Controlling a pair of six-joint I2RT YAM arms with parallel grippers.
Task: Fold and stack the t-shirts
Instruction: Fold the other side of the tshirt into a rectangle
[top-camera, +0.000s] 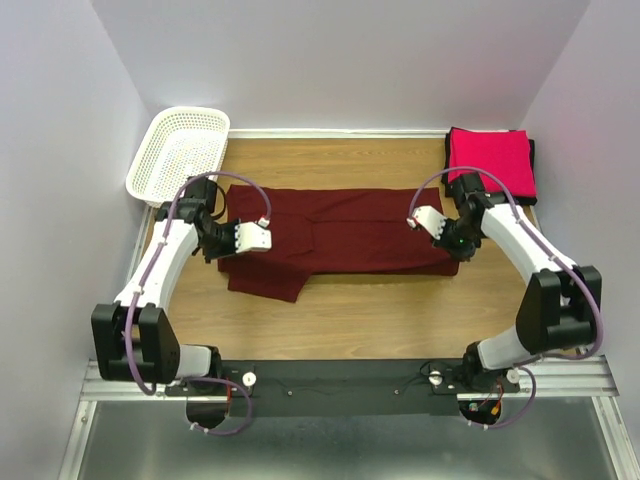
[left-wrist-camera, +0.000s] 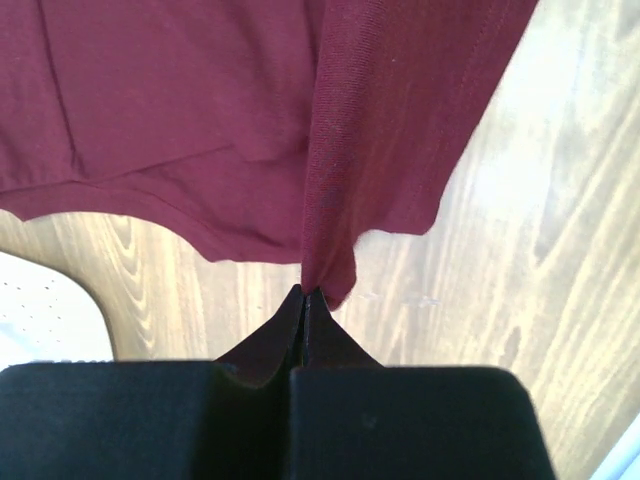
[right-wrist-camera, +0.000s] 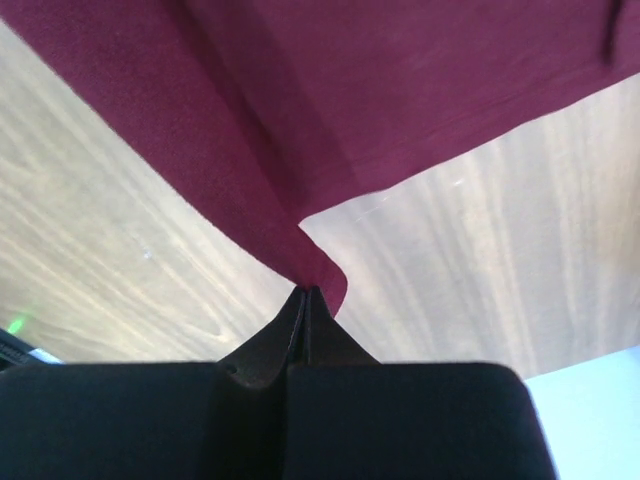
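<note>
A dark maroon t-shirt (top-camera: 345, 240) lies spread across the middle of the wooden bench (top-camera: 380, 310), one sleeve sticking out toward the lower left. The left tool (top-camera: 262, 238) sits on the shirt's left end and the right tool (top-camera: 418, 219) on its right end. In the upper right of the frame lies a folded pink-red t-shirt (top-camera: 490, 160), with a black t-shirt (top-camera: 533, 170) showing at its edge. A white mesh basket (top-camera: 178, 150) stands in the upper left.
</note>
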